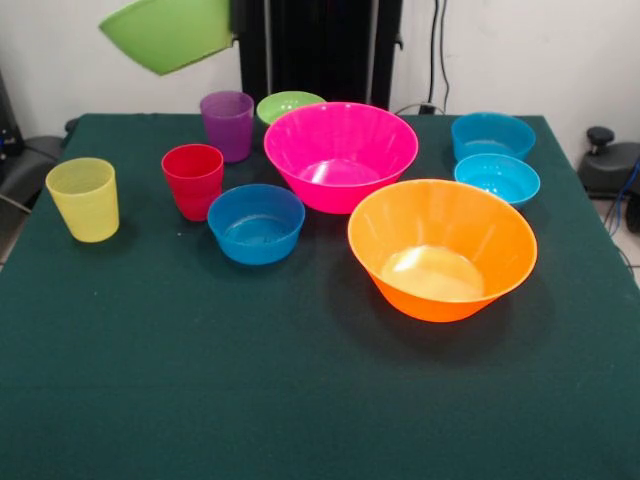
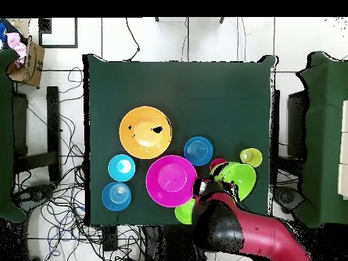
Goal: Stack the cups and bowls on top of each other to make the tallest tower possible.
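Note:
A medium green bowl (image 1: 168, 35) hangs tilted in the air above the table's far left corner, and my gripper (image 2: 206, 185) is shut on its rim. In the overhead view this bowl (image 2: 239, 178) hovers over the cups. On the table stand the yellow cup (image 1: 84, 198), the red cup (image 1: 193, 180) and the purple cup (image 1: 228, 124). Behind them sits a small green bowl (image 1: 289, 105). The pink bowl (image 1: 340, 153) and the orange bowl (image 1: 440, 247) stand upright and apart. One blue bowl (image 1: 256, 222) sits near the red cup; two more (image 1: 492, 135) (image 1: 497, 178) are at the right. No tower stands.
The dark green table (image 1: 300, 400) has open cloth along its near half. Cables and chairs surround it. The red and black arm (image 2: 238, 231) covers the table edge by the small green bowl (image 2: 183, 212).

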You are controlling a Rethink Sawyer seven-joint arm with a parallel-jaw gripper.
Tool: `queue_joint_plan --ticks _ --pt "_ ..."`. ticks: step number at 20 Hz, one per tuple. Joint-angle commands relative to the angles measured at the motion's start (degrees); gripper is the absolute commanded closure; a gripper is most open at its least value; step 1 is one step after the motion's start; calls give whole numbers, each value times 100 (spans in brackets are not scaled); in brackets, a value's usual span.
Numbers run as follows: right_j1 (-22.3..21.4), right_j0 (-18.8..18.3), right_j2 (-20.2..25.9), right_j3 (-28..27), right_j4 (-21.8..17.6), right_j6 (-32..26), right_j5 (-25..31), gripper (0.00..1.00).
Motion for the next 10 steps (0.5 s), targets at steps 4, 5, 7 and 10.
queue_joint_plan --ticks 4,5,7,10 --pt "632 1502 -427 -362 319 1358 476 100" --pt "790 1675 -564 -504 298 1424 409 100" --pt "1074 1940 -762 -726 301 1490 268 100" --pt "1590 2194 -1040 -1028 263 1512 -154 100"
